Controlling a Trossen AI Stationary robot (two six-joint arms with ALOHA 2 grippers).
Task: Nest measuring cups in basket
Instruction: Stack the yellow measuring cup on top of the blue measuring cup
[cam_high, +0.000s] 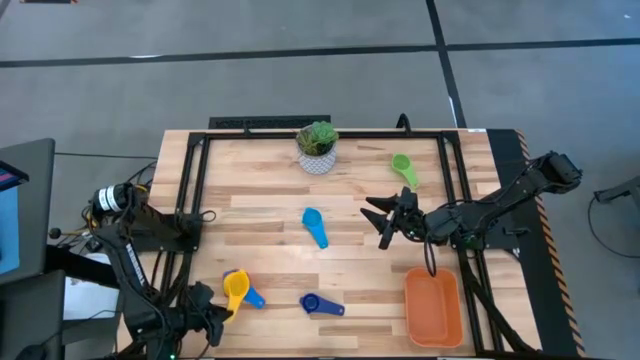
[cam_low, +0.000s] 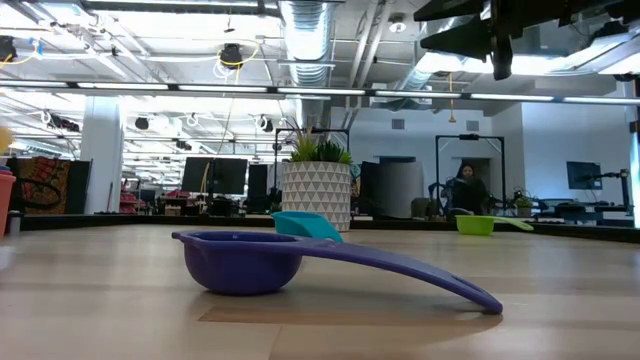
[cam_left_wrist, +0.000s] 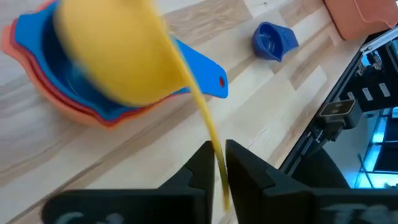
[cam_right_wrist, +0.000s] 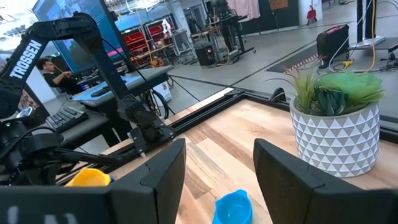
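My left gripper (cam_high: 215, 312) is at the table's near left corner, shut on a yellow measuring cup (cam_left_wrist: 112, 50). The cup's bowl hangs just over a stack of blue and red-orange cups (cam_left_wrist: 59, 93); whether it rests in the stack, I cannot tell. A dark blue cup (cam_high: 318, 304) lies near the front edge. A light blue cup (cam_high: 315, 226) lies mid-table and a green cup (cam_high: 403, 168) at the far right. The orange basket (cam_high: 433, 330) sits at the near right with nothing in it. My right gripper (cam_high: 385, 220) hovers open above mid-table, nothing between its fingers. My left gripper pinches the yellow cup's thin flat handle (cam_left_wrist: 216, 155) between its two fingers, near the handle's free end. The fingers slant down from the table's near left side and lie along the handle. The bowl (cam_high: 235, 286) sticks out ahead of the fingers, tilted, over the stack.
A white pot with a green plant (cam_high: 317, 148) stands at the far middle. A black frame (cam_high: 190, 180) runs round the tabletop. Bare wood lies between the dark blue cup and the basket.
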